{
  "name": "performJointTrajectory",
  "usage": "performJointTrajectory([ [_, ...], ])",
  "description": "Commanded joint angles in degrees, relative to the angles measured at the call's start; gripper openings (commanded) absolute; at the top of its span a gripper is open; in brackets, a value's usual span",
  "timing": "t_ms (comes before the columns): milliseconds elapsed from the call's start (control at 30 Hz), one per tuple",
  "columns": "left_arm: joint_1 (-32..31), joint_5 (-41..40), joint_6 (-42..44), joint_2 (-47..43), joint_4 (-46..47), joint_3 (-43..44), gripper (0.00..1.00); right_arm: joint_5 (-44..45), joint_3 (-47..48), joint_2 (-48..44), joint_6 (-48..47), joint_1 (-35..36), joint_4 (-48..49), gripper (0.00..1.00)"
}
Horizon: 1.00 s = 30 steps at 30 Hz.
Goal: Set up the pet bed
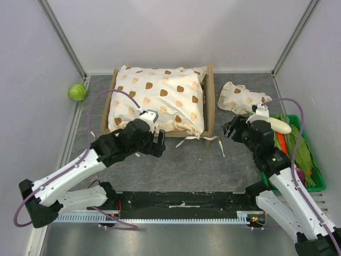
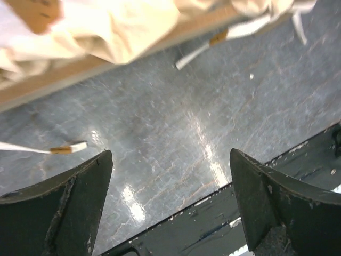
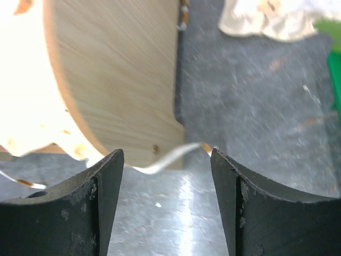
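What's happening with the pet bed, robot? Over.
Left end effector open, right end effector open, both empty. Cushion on pet bed. Pillow lying beside it.

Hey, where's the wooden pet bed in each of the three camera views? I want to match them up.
Top view: the pet bed sits mid-table toward the back, mostly covered by the cushion.
Left wrist: the pet bed shows as a wooden rail slanting across the upper left.
Right wrist: the pet bed shows as a wooden end board filling the upper left.
Shared landmark: the white ties trailing from the cushion.
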Motion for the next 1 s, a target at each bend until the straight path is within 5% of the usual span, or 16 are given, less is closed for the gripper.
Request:
performJointTrajectory([
  [0,3.3,-5.8,-1.8,-5.9,-1.9,4.2,0.96,-4.4,10.6,6.1,-3.1,0.2,0.9,0.74],
  [333,11.5,-6.8,2.7,-6.6,-5.9,8.9,0.99,-0.8,21.5,21.5,-9.7,4.7,4.7,0.74],
  [567,32.8,0.0,8.4,-6.0,-5.6,14.3,1.0,3.9,26.8,30.9,-12.2,7.2,4.2,0.73],
  [800,38.7,8.4,8.3,-6.0,-5.7,14.1,0.99,9.8,27.7,33.1,-17.1,7.3,4.5,0.56],
  [900,39.0,8.2,8.0,-6.8,-6.1,13.2,0.99,11.4,28.3,33.2,-22.4,7.1,4.6,0.32],
  [967,39.1,8.0,8.1,-7.2,-6.5,12.9,1.0,11.7,28.3,33.0,-25.9,6.8,5.3,0.29],
])
